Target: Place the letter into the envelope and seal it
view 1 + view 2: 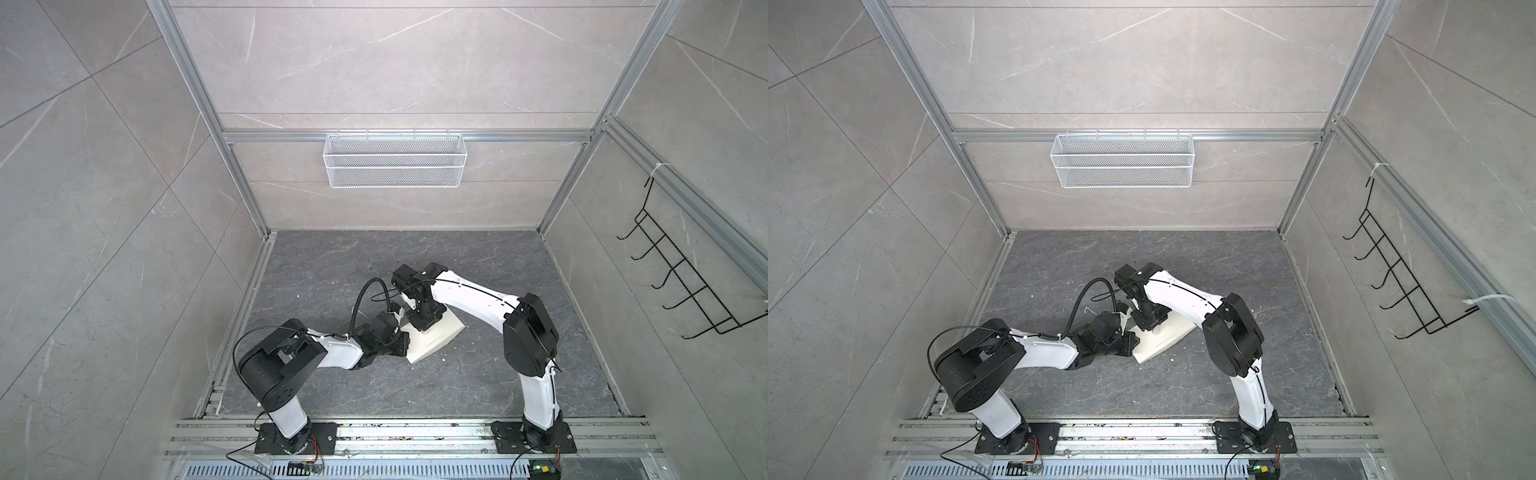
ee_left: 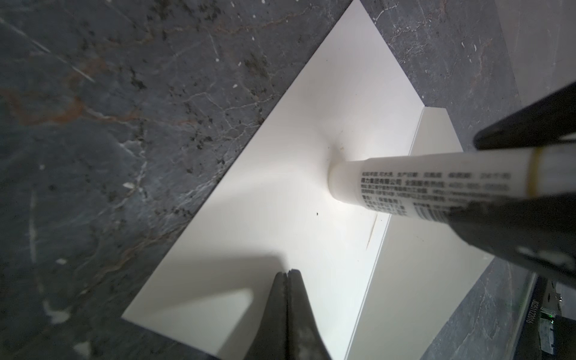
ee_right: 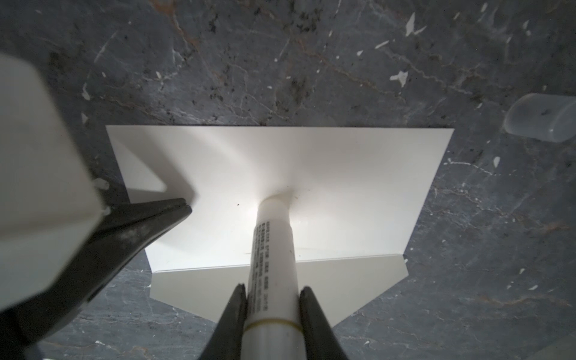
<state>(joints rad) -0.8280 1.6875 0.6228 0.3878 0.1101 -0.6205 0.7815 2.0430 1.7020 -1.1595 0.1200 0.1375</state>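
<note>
The cream-white envelope (image 1: 442, 338) (image 1: 1169, 336) lies flat on the dark table, and its pointed flap (image 3: 343, 286) is folded open. My right gripper (image 3: 272, 288) (image 1: 422, 326) is shut on a white glue tube (image 3: 274, 249) (image 2: 420, 184). The tube's tip presses on the envelope's body (image 3: 358, 174) a little way from the flap's fold. My left gripper (image 2: 286, 272) (image 3: 187, 207) is shut on nothing, and its tips are down on the envelope (image 2: 265, 202) near one short end. The letter is hidden.
A translucent cap (image 3: 542, 118) lies on the table beyond the envelope's far corner. A white wire basket (image 1: 392, 164) hangs on the back wall and a black hook rack (image 1: 681, 274) on the right wall. White flecks dot the tabletop.
</note>
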